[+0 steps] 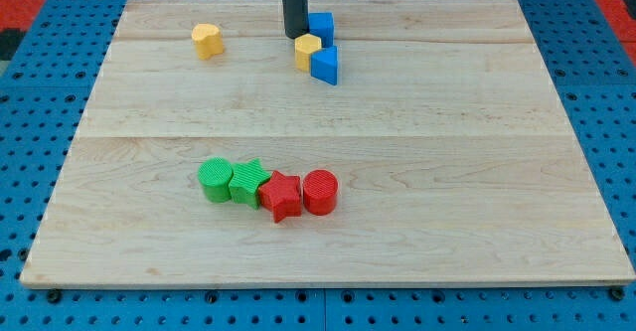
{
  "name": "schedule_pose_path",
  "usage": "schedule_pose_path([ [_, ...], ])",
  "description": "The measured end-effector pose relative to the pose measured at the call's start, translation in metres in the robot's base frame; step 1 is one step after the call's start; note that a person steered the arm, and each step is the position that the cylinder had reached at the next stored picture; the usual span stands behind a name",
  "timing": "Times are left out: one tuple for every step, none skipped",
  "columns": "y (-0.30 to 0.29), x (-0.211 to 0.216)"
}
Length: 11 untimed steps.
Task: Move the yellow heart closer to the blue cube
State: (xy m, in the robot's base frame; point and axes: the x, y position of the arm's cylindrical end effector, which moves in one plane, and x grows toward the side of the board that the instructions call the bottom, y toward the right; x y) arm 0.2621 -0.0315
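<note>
1. The wooden board (328, 242) lies on a blue perforated table (30, 301). The task blocks sit near the board's top edge, so there is little room above them. Toward the view's bottom a wide band of bare wood separates them from the lower group.
2. My tip (295, 37) stands just at the view's left of the blue cube (321, 26) and just behind the yellow block (307, 51). It appears to touch or nearly touch both; I cannot tell which. The rod has no jaws to open or shut.
3. A blue wedge-like block (325, 65) lies against the right side of that yellow block, just below the cube.
4. A second yellow block (207, 40) stands alone toward the view's left, well apart from the cube, with free wood between them.
5. The yellow block standing alone is the heart; the one by my tip is a hexagonal prism of the same orange-yellow.
6. Near the view's bottom a row touches side by side: green cylinder (213, 180), green star (246, 182), red star (282, 196), red cylinder (320, 192). They are far from the task blocks.
</note>
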Motion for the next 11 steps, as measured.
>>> schedule_pose_path([
  [0.003, 0.0],
  [-0.005, 0.006],
  [-0.032, 0.009],
  [-0.076, -0.016],
  [-0.149, -0.029],
  [-0.168, 0.018],
  [-0.09, 0.027],
  [-0.029, 0.027],
  [-0.024, 0.027],
  [-0.024, 0.027],
  [-0.029, 0.046],
])
